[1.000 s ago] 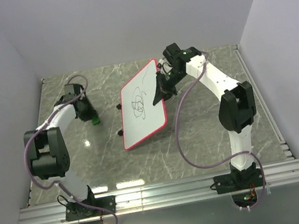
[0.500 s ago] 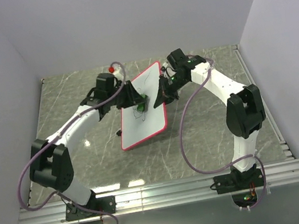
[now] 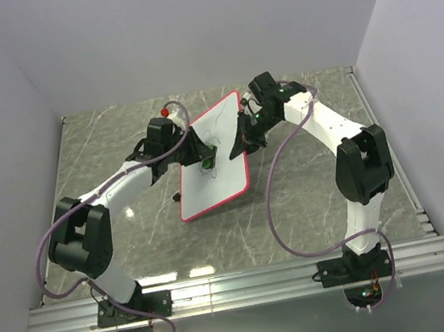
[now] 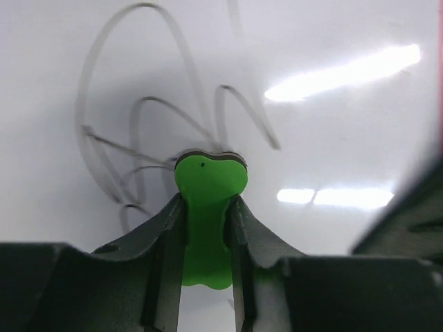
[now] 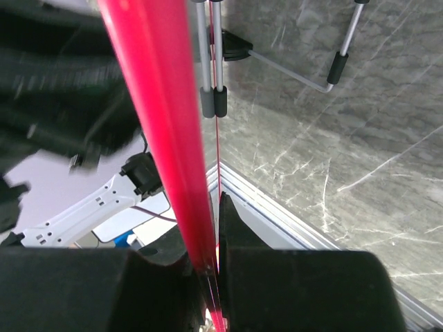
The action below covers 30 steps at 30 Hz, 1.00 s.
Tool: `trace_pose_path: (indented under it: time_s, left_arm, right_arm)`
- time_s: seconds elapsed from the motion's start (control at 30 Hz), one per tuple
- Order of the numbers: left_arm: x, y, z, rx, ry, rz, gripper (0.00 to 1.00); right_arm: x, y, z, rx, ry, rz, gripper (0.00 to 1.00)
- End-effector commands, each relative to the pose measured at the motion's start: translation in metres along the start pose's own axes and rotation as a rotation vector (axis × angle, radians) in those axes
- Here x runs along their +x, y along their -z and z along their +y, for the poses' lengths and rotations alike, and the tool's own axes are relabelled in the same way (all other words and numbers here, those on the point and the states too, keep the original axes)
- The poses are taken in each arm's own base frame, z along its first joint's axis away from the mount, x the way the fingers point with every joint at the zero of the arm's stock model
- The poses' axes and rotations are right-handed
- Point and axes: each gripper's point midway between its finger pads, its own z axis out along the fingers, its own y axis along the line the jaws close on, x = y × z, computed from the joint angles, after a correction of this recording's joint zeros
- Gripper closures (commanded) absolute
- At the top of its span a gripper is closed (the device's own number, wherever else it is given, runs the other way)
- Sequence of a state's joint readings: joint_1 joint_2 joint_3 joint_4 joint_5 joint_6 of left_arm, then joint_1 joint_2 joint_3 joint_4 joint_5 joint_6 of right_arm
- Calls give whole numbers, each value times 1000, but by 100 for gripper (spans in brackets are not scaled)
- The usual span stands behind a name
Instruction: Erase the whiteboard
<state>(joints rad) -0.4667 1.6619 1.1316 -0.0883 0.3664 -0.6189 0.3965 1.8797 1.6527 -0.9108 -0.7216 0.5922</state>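
In your left wrist view the whiteboard (image 4: pixel 332 152) runs past the frame, so you cannot see its outline. The marker lines (image 4: pixel 166 117) are soft and partly covered by the green block (image 4: pixel 211 176). The block's lower half is hidden inside the left gripper (image 4: pixel 207 200). A dark blur (image 4: pixel 408 214) at lower right is unreadable. From the right wrist, you get the board edge-on only, and the right gripper (image 5: pixel 211 242) is plainly visible.

Grey marbled table (image 3: pixel 218 240) (white-veined); aluminium rail (image 3: pixel 243 287) along near edge.
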Motion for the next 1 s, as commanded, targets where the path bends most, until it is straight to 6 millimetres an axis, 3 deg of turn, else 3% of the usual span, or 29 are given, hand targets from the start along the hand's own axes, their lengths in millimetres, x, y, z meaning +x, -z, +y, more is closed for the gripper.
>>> trace_pose_path:
  time_s: [0.0,0.27,0.53,0.67,0.97]
  left_arm:
    - [89,-12,84,-234,91,207,100]
    - [114,-16,116,-292,165,251,100]
    - [132,-2,126,-317,214,245,100]
    - [132,2,93,-201,210,250,100]
    - [140,10,-42,79,37,293,100]
  right_arm:
    - [-10,-4,-5,89,32,-89,100]
    - [-8,-5,-3,74,22,-84,100]
    - [-11,-6,2,51,13,-92,100]
    - [-13,-5,6,35,14,-100,100]
    - [-20,-7,14,12,12,-113,100]
